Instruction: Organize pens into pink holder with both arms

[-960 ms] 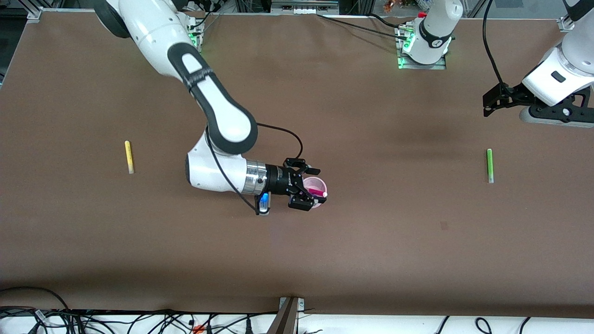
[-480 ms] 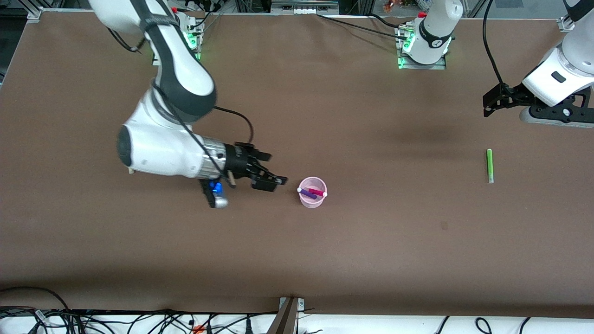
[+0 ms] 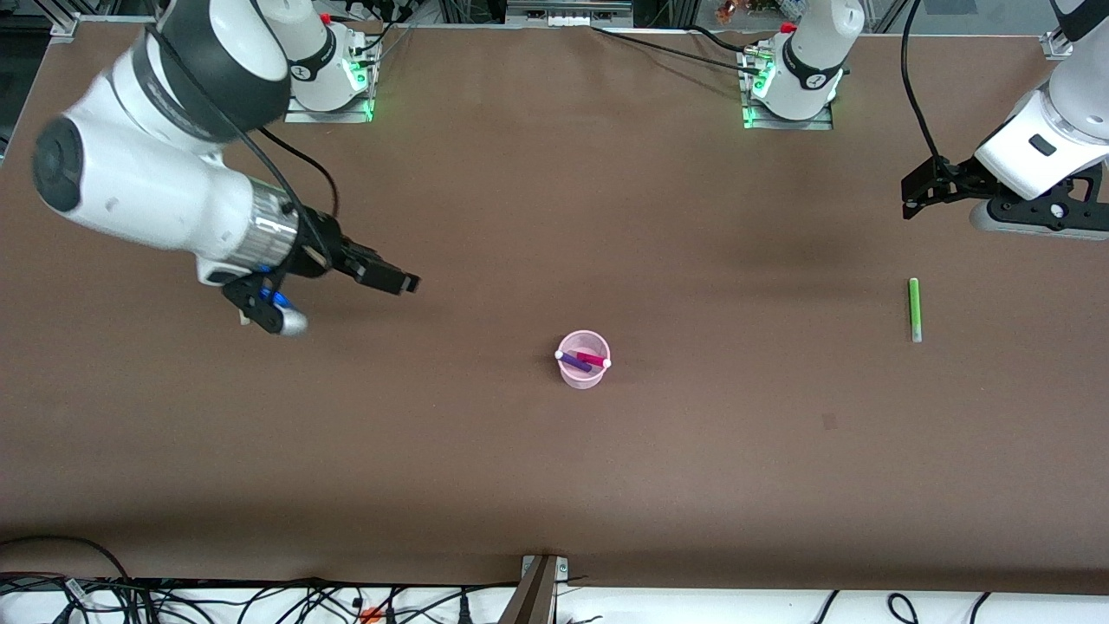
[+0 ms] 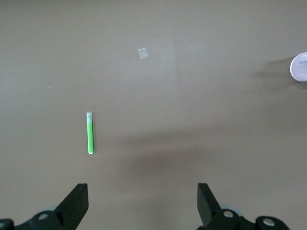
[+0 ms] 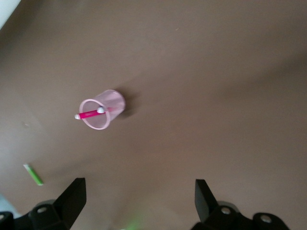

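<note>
Two pens, magenta (image 3: 593, 358) and purple (image 3: 573, 361), sit in my pink holder (image 3: 582, 374); green pen (image 3: 913, 308) lies toward the left arm's end. Right gripper (image 3: 390, 279) and left gripper (image 3: 920, 192) both hang released, empty, over bare table (image 3: 554, 485).

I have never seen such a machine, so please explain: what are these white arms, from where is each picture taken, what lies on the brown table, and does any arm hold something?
These are two white robot arms. Each ends in a two-finger end effector.

The wide picture looks down from a high camera facing the robots. The two smaller ones come from cameras on the arms' wrists.

On the table stands a pink holder with a magenta pen and a dark purple pen in it. A green pen lies toward the left arm's end.

The right end effector is open and empty over the right arm's end. The left end effector, also open and empty, waits above the green pen.
</note>
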Tool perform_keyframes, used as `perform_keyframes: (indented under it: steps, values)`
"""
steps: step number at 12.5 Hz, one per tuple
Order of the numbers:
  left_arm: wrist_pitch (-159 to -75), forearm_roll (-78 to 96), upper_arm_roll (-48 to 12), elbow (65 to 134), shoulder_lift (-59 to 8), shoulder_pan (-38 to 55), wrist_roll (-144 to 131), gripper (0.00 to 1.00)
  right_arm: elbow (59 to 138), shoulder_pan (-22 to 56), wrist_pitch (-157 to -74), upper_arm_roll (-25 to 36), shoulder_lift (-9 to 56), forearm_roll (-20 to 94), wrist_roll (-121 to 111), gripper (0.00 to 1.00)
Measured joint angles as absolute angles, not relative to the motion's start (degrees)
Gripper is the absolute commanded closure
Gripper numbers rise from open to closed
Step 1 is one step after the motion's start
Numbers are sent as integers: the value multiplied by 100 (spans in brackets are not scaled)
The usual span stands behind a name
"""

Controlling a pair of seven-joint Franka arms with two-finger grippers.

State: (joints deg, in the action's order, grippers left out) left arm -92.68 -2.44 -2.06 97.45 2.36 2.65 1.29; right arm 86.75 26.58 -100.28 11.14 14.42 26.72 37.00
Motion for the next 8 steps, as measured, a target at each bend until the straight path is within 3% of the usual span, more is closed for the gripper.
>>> perform_keyframes:
  steps: [4, 8]
  values:
    - [-9269, -244, -205, 9741, 216, 264, 129, 0, 9578, 2145, -9461, 1100, 210, 1138, 1959, 0]
    - [-9269, -244, -200, 9741, 182, 263, 129, 0, 9676, 1878, -9220, 1010, -168, 464, 1005, 0]
